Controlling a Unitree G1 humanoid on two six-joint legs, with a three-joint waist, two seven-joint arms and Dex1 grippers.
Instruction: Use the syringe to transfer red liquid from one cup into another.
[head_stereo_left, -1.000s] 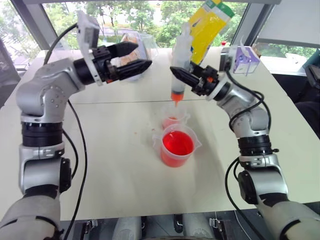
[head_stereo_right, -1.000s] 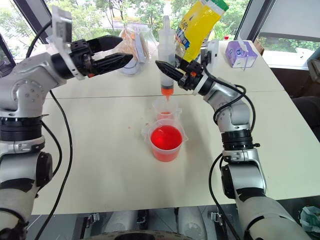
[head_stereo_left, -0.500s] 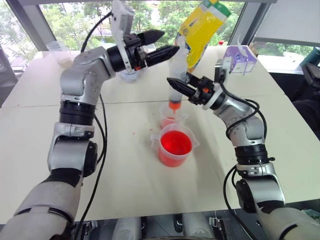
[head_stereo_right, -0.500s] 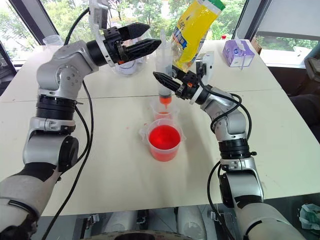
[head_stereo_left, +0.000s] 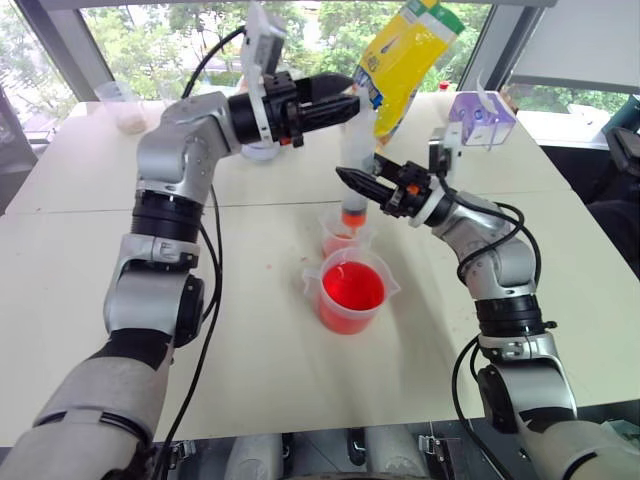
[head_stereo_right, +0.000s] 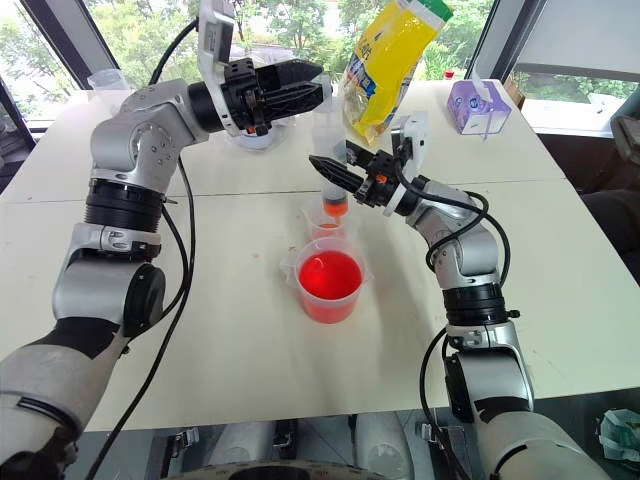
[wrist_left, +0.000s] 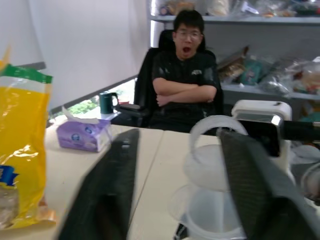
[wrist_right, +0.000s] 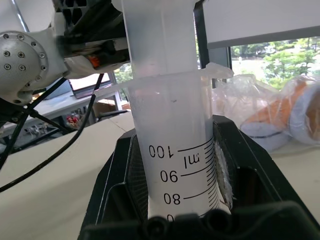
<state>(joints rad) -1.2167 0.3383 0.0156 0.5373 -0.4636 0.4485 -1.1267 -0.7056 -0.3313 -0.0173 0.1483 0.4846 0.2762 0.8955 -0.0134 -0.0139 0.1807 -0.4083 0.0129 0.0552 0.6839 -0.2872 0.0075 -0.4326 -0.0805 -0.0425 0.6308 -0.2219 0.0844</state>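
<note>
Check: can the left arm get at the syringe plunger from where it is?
Probably yes. The left gripper is already at the plunger top, nothing between; the right gripper holds the syringe lower down.

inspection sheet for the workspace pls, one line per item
Surface: white table, a few red drips left of the cups.
Syringe: upright, orange tip over the small cup.
Beaker: red liquid inside, standing just in front of the small cup.
Clutter: yellow bag, purple tissue box, clear bag at the far side.
Right gripper: shut on the syringe barrel.
Left gripper: at the plunger top, fingers either side; contact unclear.
Cables: black leads along both arms.
Surroundings: windows behind; a person seated in a chair.
</note>
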